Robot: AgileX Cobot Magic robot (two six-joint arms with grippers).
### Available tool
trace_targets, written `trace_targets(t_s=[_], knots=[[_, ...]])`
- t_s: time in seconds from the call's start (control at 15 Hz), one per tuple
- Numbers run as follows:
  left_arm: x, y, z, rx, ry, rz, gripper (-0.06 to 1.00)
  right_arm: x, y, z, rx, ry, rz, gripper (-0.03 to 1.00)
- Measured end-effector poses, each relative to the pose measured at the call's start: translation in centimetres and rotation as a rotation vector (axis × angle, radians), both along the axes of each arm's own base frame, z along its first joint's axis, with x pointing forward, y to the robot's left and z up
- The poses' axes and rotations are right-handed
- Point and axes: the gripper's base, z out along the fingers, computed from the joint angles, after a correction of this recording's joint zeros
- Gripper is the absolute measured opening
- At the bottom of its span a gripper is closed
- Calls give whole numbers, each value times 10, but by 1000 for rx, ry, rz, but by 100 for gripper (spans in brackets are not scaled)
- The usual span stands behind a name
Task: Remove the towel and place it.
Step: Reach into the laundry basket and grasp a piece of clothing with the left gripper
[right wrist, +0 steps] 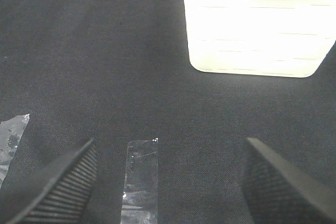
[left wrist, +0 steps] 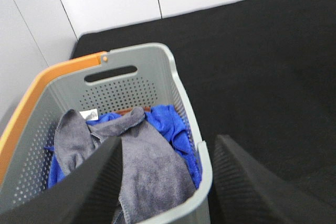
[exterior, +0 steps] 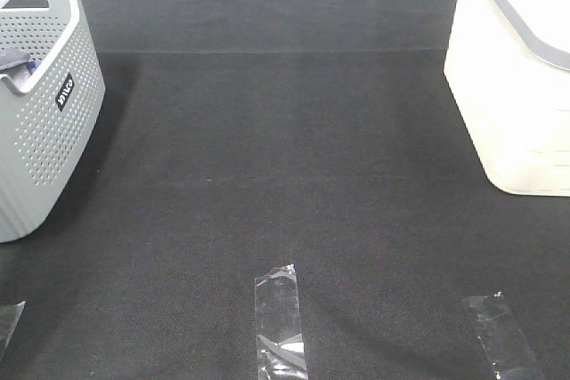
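Lying crumpled inside a grey perforated basket (left wrist: 181,85) at the left of a black table (exterior: 285,149), the grey towel (left wrist: 152,166) is draped over a bright blue cloth (left wrist: 170,124). The left gripper (left wrist: 169,142) is held above the basket's rim, jaws released, nothing grasped. The right gripper (right wrist: 169,145) is held over the table, jaws spread wide and empty, above a clear tape strip (right wrist: 142,177), with a white bin (right wrist: 257,30) farther off.
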Motion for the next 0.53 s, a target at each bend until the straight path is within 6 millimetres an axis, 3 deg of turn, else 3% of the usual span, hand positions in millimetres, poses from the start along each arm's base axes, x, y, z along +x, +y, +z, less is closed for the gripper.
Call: trace_targets(t_s=[0.27, 0.53], knots=[[97, -2, -4, -52, 173, 31, 51, 0, 0, 0, 0, 0, 0, 71], [178, 2, 1, -48, 313, 100, 51, 0, 0, 0, 0, 0, 0, 71]])
